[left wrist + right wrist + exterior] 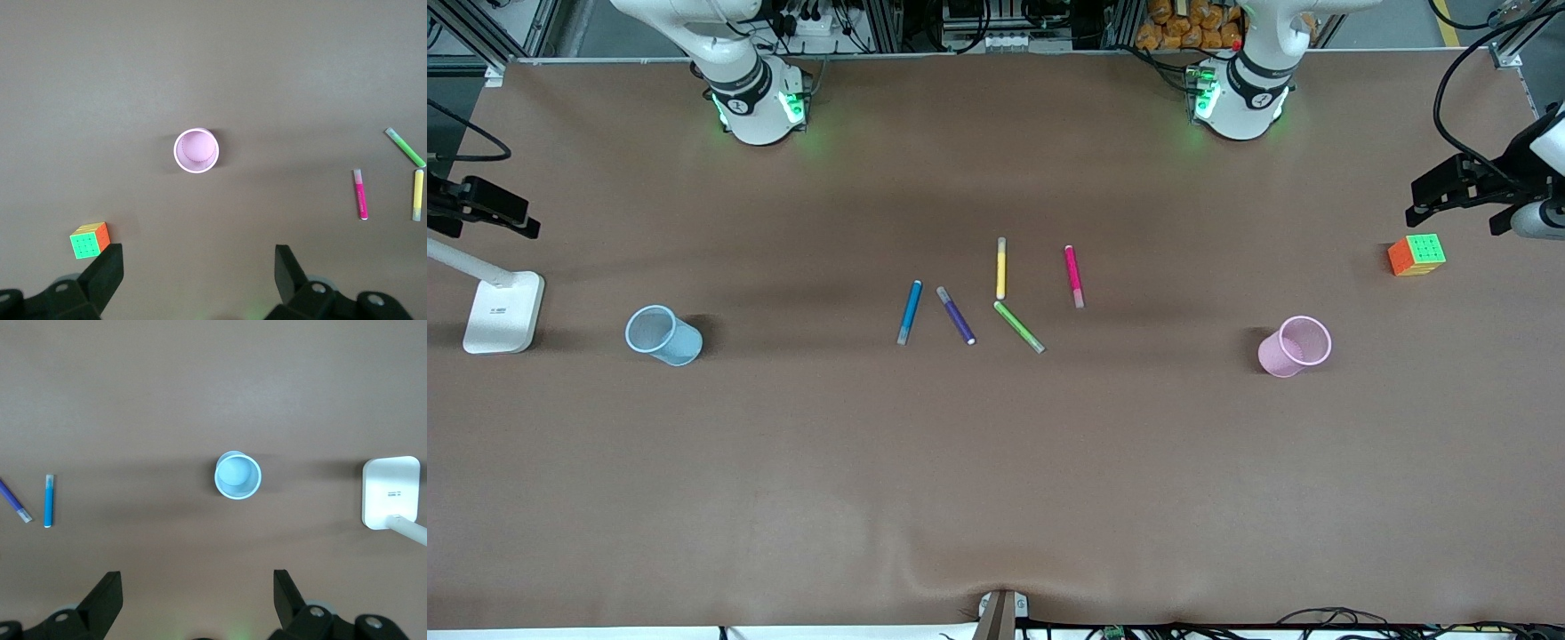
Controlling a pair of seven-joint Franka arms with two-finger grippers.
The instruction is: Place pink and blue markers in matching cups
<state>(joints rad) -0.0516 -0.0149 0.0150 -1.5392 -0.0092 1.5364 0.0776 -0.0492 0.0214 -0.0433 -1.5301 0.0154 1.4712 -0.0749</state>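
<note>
The pink cup [1296, 346] and blue cup [663, 335] lie nearest the front camera, pink toward the left arm's end of the table, blue toward the right arm's end, both upright and empty.

Fingers: the left gripper [199, 270] stands with its jaws wide, holding nothing, high over the pink cup. The right gripper [197, 590] is likewise spread wide and empty, high over the blue cup.

Markers lie flat mid-table, a little farther from the camera than the cups. The pink marker [1073, 276] sits at the left arm's edge of the group, clear of the yellow marker [1001, 268] and green marker [1019, 326]. The blue marker [909, 312] sits at the right arm's edge, just beside the purple marker [955, 315] but apart from it.

Step in hand, as you judge it: first reach. Turn the jaws across each barrel, descend at mid-length, and watch the purple neighbour when you close on blue. A colour cube [1416, 254] and white lamp base [504, 312] stay out of your path.
</note>
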